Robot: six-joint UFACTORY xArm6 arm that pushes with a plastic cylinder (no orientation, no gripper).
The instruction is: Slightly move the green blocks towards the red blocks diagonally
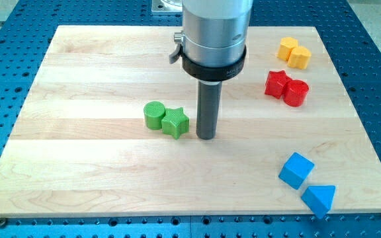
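A green cylinder (154,114) and a green star (175,122) sit touching each other near the middle of the wooden board (78,165). A red star (278,84) and a red cylinder (296,92) sit together at the view's upper right. My tip (206,137) rests on the board just to the right of the green star, a small gap apart from it. The rod rises from the tip to the grey arm body (213,33) at the view's top.
Two yellow blocks (294,52) lie at the view's top right, above the red ones. A blue cube (296,169) and a blue triangular block (319,197) lie at the view's bottom right. Blue perforated table surrounds the board.
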